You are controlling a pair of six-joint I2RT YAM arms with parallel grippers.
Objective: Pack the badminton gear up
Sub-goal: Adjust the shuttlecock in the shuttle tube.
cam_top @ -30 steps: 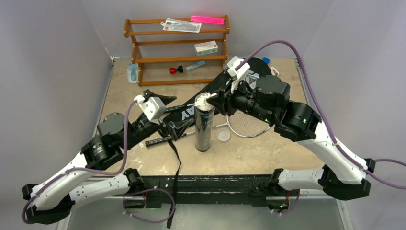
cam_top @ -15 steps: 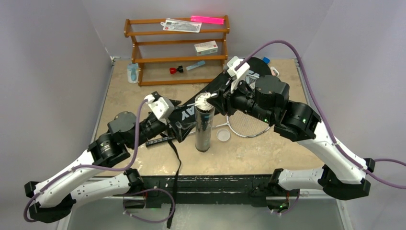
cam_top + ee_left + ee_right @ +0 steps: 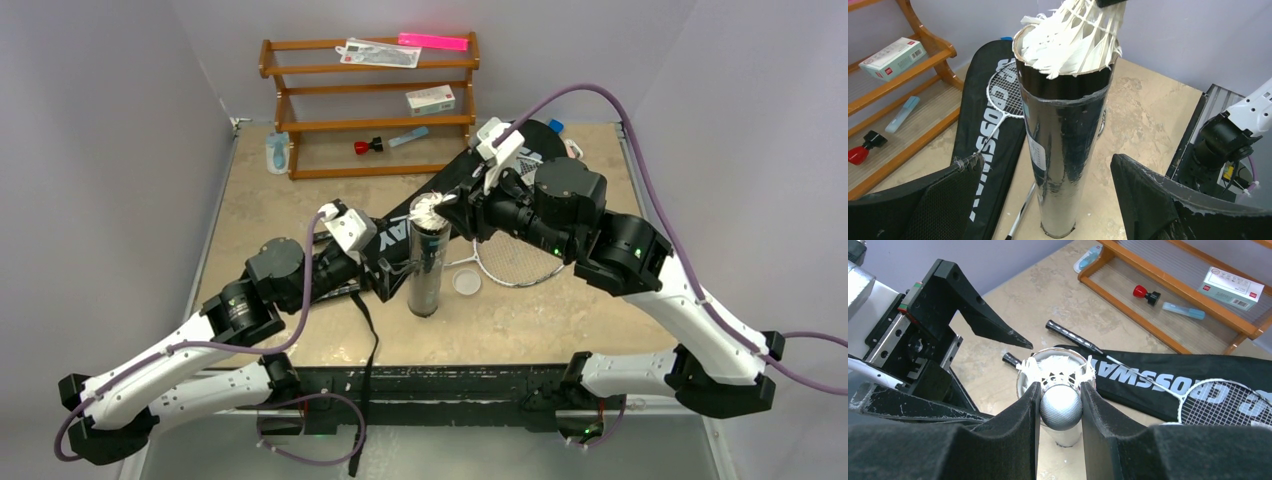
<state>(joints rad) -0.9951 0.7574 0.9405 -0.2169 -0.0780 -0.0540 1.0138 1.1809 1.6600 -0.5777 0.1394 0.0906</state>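
Note:
The dark tube (image 3: 425,270) stands upright mid-table, its mouth full of white feathers (image 3: 1068,40). My right gripper (image 3: 1060,387) is shut on the grey cork of a shuttlecock (image 3: 1060,407), whose feathers point down into the tube's mouth (image 3: 428,208). My left gripper (image 3: 1048,160) is open, one finger on each side of the tube's upper part and clear of it. The black CROSSWAY bag (image 3: 385,235) lies diagonally behind the tube. A silver racket's head (image 3: 515,262) rests to the right of the tube, and a black handle (image 3: 330,295) lies to its left.
A small round lid (image 3: 466,283) lies just right of the tube. The brown wooden rack (image 3: 370,100) stands at the back, holding a white box (image 3: 430,99), a pink strip (image 3: 433,41) and a red piece (image 3: 365,146). A blue item (image 3: 277,152) lies left of the rack.
My left arm has moved down a little, keeping its open jaws by the tube. The right gripper and shuttlecock have stayed put.

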